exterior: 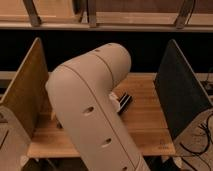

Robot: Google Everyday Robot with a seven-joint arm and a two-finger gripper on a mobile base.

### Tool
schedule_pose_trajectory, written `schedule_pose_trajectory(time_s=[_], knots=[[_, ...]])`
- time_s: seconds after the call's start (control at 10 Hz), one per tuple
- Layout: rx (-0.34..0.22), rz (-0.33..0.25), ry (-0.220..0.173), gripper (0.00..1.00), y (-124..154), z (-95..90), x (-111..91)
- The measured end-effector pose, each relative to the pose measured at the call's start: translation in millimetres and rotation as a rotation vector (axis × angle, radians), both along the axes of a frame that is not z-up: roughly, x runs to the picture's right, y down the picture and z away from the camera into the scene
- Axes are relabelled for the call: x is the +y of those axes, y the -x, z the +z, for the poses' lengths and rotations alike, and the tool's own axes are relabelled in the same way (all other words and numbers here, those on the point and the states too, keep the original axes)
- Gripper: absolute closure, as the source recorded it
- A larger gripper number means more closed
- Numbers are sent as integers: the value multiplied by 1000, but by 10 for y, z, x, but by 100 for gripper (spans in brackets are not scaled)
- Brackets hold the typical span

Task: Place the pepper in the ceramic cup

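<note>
My beige arm fills the middle of the camera view and hides most of the wooden table. A black and white object lies just right of the arm, on the table's middle. The pepper is hidden or out of view. The ceramic cup shows in part just right of the arm. Nothing shows whether the gripper holds anything.
A tan upright panel stands on the table's left side and a dark panel on its right. A dark shelf with a metal rail runs behind. Cables hang at the lower right.
</note>
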State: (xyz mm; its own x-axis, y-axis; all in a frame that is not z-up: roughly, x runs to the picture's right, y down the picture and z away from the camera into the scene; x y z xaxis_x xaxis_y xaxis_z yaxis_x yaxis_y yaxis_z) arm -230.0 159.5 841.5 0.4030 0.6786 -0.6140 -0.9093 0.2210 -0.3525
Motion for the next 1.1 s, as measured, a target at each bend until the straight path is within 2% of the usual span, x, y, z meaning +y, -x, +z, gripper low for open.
schedule_pose_trajectory(time_s=[0.4,0.7,0.9,1.1], knots=[[-2,-15,56,22,167,212,146],[-13,-19,81,50,221,315,201],[-16,-6,69,70,199,350,137],[-15,4,40,92,162,321,7]])
